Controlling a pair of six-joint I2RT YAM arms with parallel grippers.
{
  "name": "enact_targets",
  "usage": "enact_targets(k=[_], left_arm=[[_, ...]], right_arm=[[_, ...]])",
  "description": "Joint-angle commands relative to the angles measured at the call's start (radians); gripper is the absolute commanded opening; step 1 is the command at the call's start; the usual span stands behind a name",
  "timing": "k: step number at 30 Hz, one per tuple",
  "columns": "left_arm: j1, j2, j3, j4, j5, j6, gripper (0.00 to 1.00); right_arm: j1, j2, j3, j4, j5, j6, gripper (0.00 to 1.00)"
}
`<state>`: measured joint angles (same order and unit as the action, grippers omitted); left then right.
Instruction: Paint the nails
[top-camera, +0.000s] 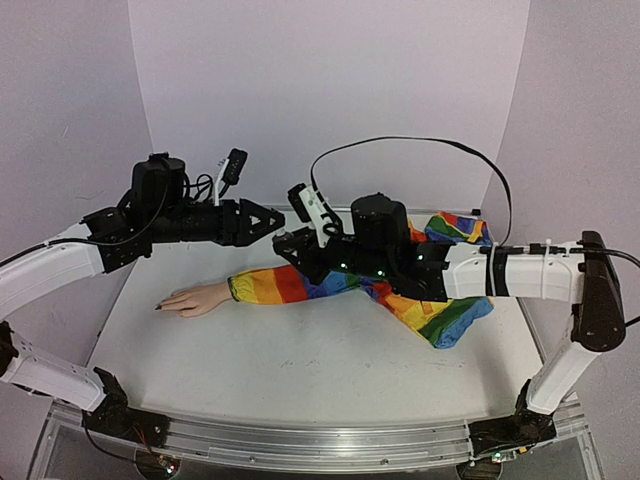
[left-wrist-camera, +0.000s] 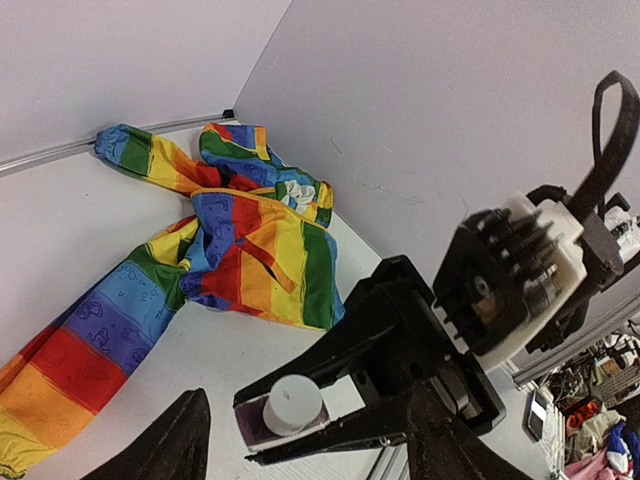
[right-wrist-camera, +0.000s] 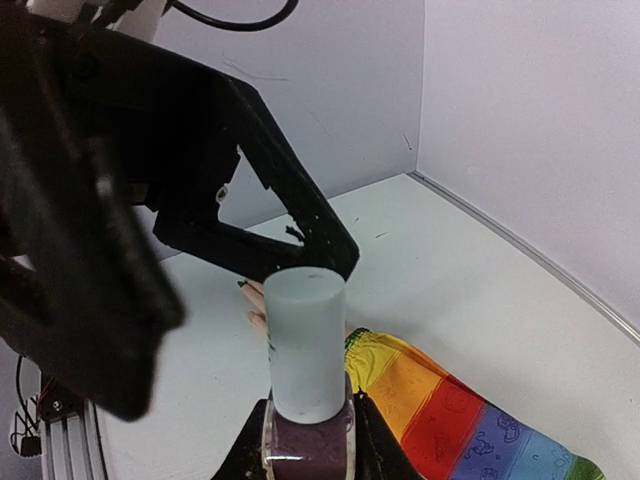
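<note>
Both arms reach inward above the table (top-camera: 300, 350), left gripper (top-camera: 276, 220) spread open facing the polish bottle (right-wrist-camera: 305, 365) clamped in the right gripper (top-camera: 290, 243).

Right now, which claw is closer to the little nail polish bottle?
Right. The right claw is clamped on the bottle at its purple base. The left claw is open, level with the pale cap and not gripping it.

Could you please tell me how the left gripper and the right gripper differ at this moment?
The left gripper stands open; the right gripper is shut. The left gripper holds nothing, while the right gripper clamps the polish bottle upright, cap on. Both are black and face each other closely near the rainbow sleeve.
</note>
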<state>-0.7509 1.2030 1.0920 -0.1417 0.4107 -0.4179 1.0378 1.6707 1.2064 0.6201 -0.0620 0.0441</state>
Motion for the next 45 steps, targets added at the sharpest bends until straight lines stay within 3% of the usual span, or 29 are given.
enact_targets(k=[1,11,16,20,23,25,27,30,34,36,40,43,45], left_arm=[[-0.013,0.024,0.081,0.024,-0.031,-0.015,0.62],[-0.031,0.058,0.087,0.025,-0.012,0.018,0.28],[-0.034,0.065,0.073,0.03,0.095,0.091,0.09],[-0.034,0.071,0.071,0.035,0.361,0.208,0.0],[-0.04,0.075,0.08,0.042,0.701,0.281,0.0],[-0.059,0.068,0.09,0.042,0.905,0.316,0.0],[-0.081,0.059,0.108,0.041,1.061,0.335,0.0],[-0.093,0.027,0.108,0.042,1.101,0.373,0.0],[-0.084,0.005,0.084,0.045,0.902,0.379,0.0],[-0.065,0.001,0.072,0.043,0.751,0.353,0.08],[0.023,-0.01,0.028,0.041,0.526,0.257,0.46],[0.103,-0.009,0.001,0.037,0.445,0.166,0.69],[0.134,-0.014,-0.018,0.032,0.366,0.115,0.77]], right_arm=[[0.012,0.01,0.063,0.05,0.029,-0.034,0.0],[0.013,-0.001,0.054,0.068,0.035,-0.035,0.0],[0.008,-0.014,0.049,0.101,-0.039,-0.023,0.0],[-0.052,-0.052,0.005,0.17,-0.277,0.028,0.0],[-0.123,-0.066,-0.002,0.234,-0.721,0.093,0.0],[-0.133,-0.064,-0.004,0.374,-1.063,0.197,0.0],[-0.129,-0.05,0.004,0.575,-1.24,0.392,0.0],[-0.127,-0.067,-0.02,0.711,-1.257,0.49,0.0],[-0.148,-0.088,-0.049,0.708,-1.177,0.481,0.0],[-0.168,-0.089,-0.062,0.707,-1.15,0.485,0.0],[-0.206,-0.112,-0.104,0.639,-1.038,0.434,0.0],[-0.214,-0.135,-0.096,0.348,-0.852,0.26,0.0],[-0.214,-0.135,-0.072,0.206,-0.67,0.173,0.0]])
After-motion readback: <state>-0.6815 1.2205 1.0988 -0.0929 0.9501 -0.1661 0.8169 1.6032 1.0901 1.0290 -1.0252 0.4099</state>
